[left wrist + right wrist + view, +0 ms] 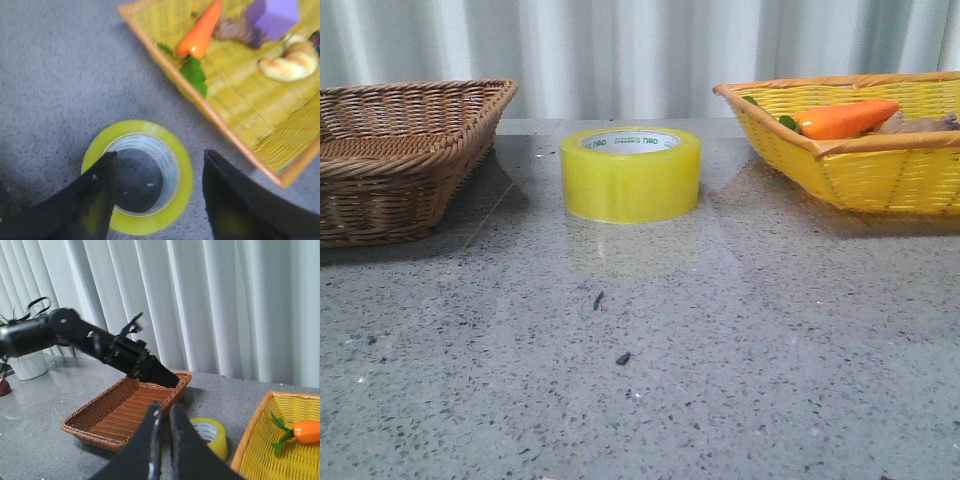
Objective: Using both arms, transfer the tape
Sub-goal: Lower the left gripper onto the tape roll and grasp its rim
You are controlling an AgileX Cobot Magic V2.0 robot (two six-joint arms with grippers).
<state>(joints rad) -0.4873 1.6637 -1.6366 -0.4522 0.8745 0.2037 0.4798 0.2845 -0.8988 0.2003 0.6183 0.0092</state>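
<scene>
The tape (631,173), a wide yellow roll with a white core, lies flat on the grey table between two baskets. In the left wrist view my left gripper (157,162) is open and empty above the tape (186,170): one finger (95,200) stands over the core's edge, the other (235,200) outside the roll. In the right wrist view my right gripper (165,410) is shut and empty, raised well above the table, with the tape (212,437) below and beyond it. The left arm (100,347) shows there too, reaching in the air. Neither gripper shows in the front view.
A brown wicker basket (400,150) stands at the left. A yellow basket (860,160) at the right holds an orange carrot (845,118) and other items, among them a purple block (275,17) and a croissant (290,60). White curtains hang behind.
</scene>
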